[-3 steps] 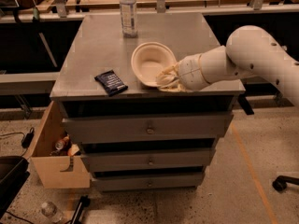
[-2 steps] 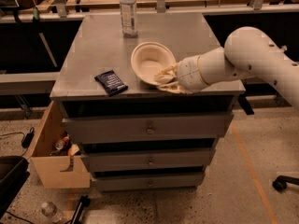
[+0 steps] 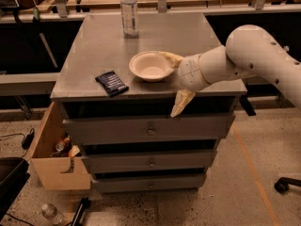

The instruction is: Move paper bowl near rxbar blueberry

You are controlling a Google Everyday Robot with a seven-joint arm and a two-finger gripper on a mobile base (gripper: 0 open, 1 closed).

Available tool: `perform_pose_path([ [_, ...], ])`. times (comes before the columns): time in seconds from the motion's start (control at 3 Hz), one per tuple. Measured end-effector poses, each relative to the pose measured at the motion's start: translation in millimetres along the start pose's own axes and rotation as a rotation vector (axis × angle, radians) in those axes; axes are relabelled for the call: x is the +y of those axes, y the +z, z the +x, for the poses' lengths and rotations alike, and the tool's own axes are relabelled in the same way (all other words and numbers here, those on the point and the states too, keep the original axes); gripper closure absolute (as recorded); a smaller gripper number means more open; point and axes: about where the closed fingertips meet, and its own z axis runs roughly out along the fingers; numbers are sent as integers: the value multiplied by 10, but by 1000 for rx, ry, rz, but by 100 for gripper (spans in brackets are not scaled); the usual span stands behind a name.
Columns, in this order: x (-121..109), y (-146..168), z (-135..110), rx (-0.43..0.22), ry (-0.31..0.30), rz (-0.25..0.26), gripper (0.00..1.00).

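cream paper bowl [image 3: 151, 66] upright near flat navy rxbar blueberry [image 3: 112, 83]; gripper [image 3: 176, 80] at bowl's rim

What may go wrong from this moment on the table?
The open claw is at the front edge of the table; one finger is by the rim of the paper bowl, so withdrawing may drag the bowl.
Its other finger hangs below that edge and may catch there.
The rxbar blueberry lies near the edge; a shove could drop it.

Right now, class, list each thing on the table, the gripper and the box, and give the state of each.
paper bowl: upright, empty, not gripped.
rxbar blueberry: lying flat, apart from the bowl.
water bottle: standing upright.
gripper: open, right of the bowl, one finger by its rim.
cardboard box: open-topped, on the floor.
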Motion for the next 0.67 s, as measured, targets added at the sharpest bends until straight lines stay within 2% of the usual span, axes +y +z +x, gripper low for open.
perform_pose_path([
  [0.33, 0, 1, 0, 0, 0, 0, 0],
  [0.67, 3, 17, -11, -3, -1, -3, 15],
])
